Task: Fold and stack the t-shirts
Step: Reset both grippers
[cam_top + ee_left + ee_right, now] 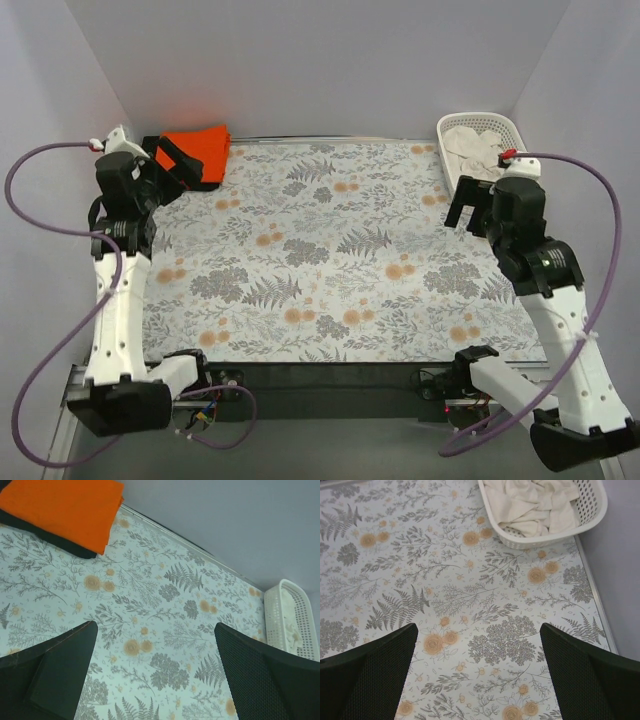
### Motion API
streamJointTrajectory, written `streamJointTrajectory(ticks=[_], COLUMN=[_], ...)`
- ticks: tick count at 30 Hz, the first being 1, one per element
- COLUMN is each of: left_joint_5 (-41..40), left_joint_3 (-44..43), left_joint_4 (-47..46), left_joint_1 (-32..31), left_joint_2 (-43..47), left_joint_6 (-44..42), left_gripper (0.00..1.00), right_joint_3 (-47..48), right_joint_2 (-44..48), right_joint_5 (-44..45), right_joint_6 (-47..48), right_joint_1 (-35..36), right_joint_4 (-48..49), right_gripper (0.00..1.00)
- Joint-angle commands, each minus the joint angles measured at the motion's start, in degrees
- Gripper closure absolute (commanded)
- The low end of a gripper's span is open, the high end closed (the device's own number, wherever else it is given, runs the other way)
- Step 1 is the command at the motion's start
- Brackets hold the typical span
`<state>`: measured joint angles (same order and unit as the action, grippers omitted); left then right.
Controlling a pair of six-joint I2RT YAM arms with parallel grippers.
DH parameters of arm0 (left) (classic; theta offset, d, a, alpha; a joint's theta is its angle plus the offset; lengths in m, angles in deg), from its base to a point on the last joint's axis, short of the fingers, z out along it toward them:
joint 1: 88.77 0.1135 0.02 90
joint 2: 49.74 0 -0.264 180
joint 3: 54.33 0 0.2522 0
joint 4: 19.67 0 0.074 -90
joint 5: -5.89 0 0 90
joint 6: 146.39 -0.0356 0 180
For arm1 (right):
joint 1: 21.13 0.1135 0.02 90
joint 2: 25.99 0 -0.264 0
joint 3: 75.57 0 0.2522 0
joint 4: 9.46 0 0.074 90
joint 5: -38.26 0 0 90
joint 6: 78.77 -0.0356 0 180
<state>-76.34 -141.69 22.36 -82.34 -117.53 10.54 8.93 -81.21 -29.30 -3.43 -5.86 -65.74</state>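
Left end effector (155,629) up front, fingers spread wide and gripping nothing, hanging over the floral-clothed worktop (330,250). Ahead of it, at the far left corner, the orange t-shirt (62,507) lies folded flat on the black t-shirt (30,529), whose edge peeks out beneath. Over on the right, the right end effector (478,630) is likewise released and empty, hovering near the white lattice basket (592,507) at the far right corner, crumpled cream fabric (535,505) inside it.
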Motion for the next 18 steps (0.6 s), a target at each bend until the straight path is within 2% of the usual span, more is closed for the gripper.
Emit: streamJointTrajectory(ticks=[1,2,3,6,14,18], left_joint_5=[0.93,0.15,-7.34,-15.48,-13.39,-15.85], left_joint_3=[2.48,2.85,2.76,7.41,12.77,14.18], left_joint_4=[8.02,9.33,14.13,18.56,16.46,21.28], left_joint_1=[-0.11,-0.20,-1.68,-2.92,-4.06,-4.06], left_joint_2=[13.51,15.13,16.01,21.02,38.86,43.79], left_joint_6=[-0.66,-1.45,-1.63,-1.02,-0.67,1.26], left_gripper=[0.02,0.03,0.03,0.03,0.02,0.02], right_joint_3=[-0.24,-0.86,-1.48,-3.67,-6.49,-8.24], right_joint_2=[5.90,8.18,9.33,14.69,26.47,28.94], right_joint_5=[2.88,2.70,2.53,1.22,-0.64,-0.55], right_joint_6=[0.33,1.02,1.12,1.55,3.67,3.14], right_joint_1=[2.03,2.83,3.53,5.65,7.32,7.67], right_joint_4=[-2.21,-2.56,-2.91,-3.88,-4.94,-5.11], right_gripper=[0.02,0.02,0.02,0.02,0.02,0.02])
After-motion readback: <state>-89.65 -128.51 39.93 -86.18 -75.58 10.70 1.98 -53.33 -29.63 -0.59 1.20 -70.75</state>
